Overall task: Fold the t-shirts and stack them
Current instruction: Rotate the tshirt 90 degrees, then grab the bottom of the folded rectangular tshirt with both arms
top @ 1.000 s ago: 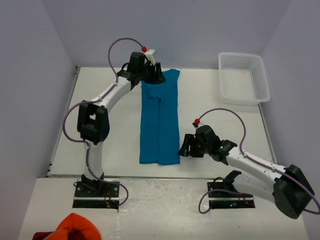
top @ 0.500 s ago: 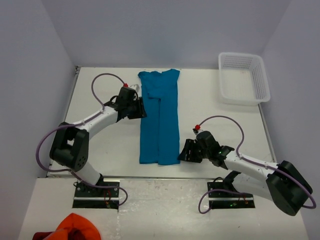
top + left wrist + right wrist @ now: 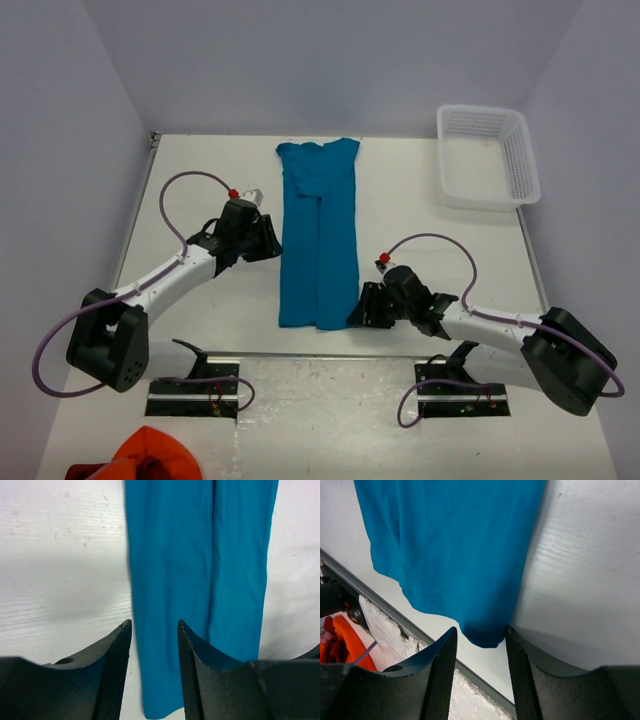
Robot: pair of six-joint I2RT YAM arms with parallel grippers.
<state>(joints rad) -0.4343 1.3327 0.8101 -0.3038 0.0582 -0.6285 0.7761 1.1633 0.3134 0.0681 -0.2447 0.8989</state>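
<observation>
One teal-blue t-shirt (image 3: 318, 240) lies flat on the table, folded lengthwise into a long narrow strip with the collar at the far end. My left gripper (image 3: 272, 240) sits at the strip's left edge, about halfway along. In the left wrist view the shirt (image 3: 200, 555) runs past the left gripper (image 3: 154, 625), which is open with the cloth's left edge under the gap. My right gripper (image 3: 357, 310) is at the near right corner. In the right wrist view that corner of the shirt (image 3: 455, 545) lies between the jaws of the right gripper (image 3: 481, 630), which is open.
A white plastic basket (image 3: 523, 150) stands at the back right of the table. An orange-red bunched cloth (image 3: 150, 455) lies off the table at the near left, also visible as orange-red cloth (image 3: 345, 640). The table's near edge runs just below the shirt's hem.
The left arm has come from the shirt's collar end toward me along its left edge. The right gripper has slid left onto the near right corner. Both pairs of jaws have narrowed.
</observation>
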